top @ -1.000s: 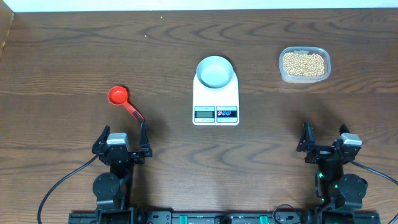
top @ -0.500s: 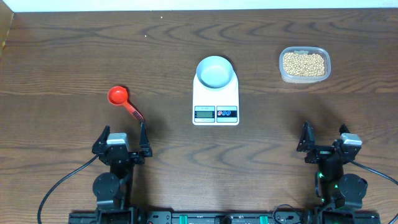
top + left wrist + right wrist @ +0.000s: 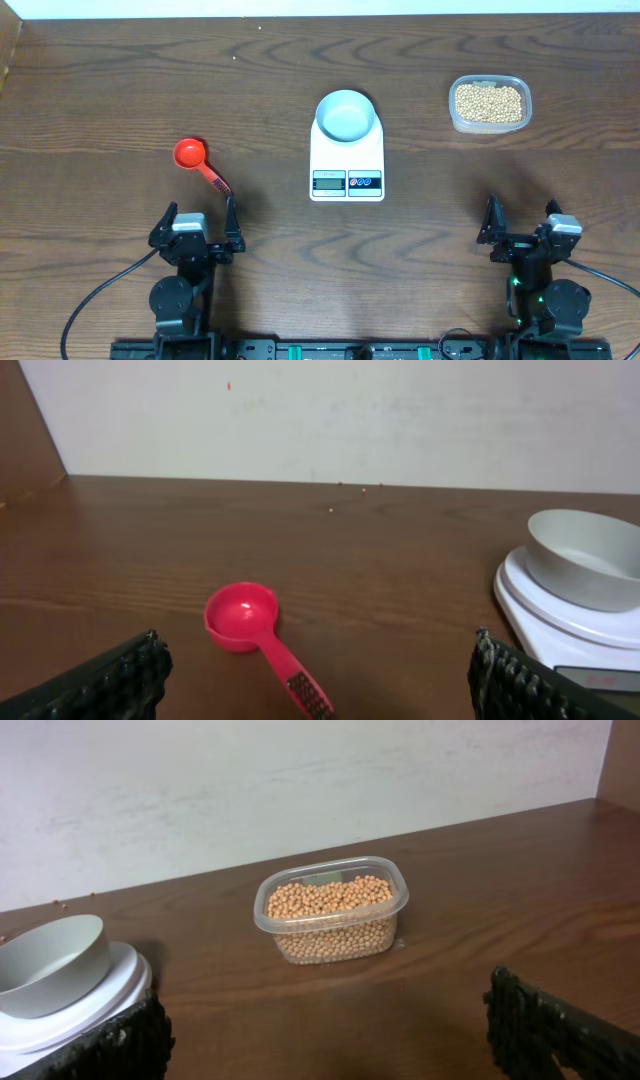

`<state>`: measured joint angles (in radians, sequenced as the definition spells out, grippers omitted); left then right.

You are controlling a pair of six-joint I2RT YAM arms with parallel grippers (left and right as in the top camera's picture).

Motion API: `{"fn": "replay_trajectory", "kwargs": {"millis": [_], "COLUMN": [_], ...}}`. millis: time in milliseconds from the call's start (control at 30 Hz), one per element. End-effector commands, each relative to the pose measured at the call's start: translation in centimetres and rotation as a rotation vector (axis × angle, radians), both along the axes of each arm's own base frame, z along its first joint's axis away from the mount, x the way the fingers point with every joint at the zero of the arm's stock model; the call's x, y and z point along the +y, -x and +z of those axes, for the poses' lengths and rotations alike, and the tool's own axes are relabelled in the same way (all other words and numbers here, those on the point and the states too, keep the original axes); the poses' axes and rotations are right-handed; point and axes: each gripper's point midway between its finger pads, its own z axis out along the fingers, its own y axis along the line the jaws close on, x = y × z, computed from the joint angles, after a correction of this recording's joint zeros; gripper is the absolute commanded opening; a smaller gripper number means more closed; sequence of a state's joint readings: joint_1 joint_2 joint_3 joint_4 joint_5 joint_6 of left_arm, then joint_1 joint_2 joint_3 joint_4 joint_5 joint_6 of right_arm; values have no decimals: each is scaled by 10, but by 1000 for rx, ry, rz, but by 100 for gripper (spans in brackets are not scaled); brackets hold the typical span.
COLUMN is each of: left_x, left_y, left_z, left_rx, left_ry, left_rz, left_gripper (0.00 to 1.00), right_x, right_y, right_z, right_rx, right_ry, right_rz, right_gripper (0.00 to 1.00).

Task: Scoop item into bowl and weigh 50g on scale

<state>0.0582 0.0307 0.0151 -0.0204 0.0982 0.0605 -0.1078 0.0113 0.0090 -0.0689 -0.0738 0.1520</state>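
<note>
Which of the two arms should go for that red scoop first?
Probably the left. The scoop lies just ahead of the left gripper, its handle pointing back toward it. The right gripper sits far off on the other side, nearer the beans. Both are open and empty.

Between the left gripper [image 3: 197, 215] and the red scoop [image 3: 200, 165] we find only a short stretch of bare table [image 3: 120, 100]; the scoop's handle ends just ahead of the gripper's inner finger. Ahead of the right gripper [image 3: 521, 215] we have open wood all the way to the clear container [image 3: 489, 128] of beans [image 3: 488, 102]. The scale [image 3: 347, 160] stands mid-table with the bowl [image 3: 346, 116] on its far end, the one raised obstacle between scoop and container. Wide gaps lie on both its sides, and a broad free band runs between it and the two grippers.
</note>
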Motion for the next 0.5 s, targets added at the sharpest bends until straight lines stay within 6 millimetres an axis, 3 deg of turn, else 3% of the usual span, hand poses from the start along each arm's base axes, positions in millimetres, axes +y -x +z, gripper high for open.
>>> {"fn": "replay_trajectory", "kwargs": {"millis": [0,167,467], "left_x": [0,0,0], "left_y": [1,1,-1], "left_z": [-18,-20,-39], "left_rx": [66,71,159], "left_ry": [11,40,52], "left_rz": [-1,4,6], "left_gripper": [97,97,97], "right_x": [0,0,0], "right_y": [0,0,0], "right_z": [-1,-1,-1], "right_rx": [-1,-1,-1], "right_ry": [1,1,1], "right_rz": [-4,-4,-4], "right_gripper": [99,99,99]}}
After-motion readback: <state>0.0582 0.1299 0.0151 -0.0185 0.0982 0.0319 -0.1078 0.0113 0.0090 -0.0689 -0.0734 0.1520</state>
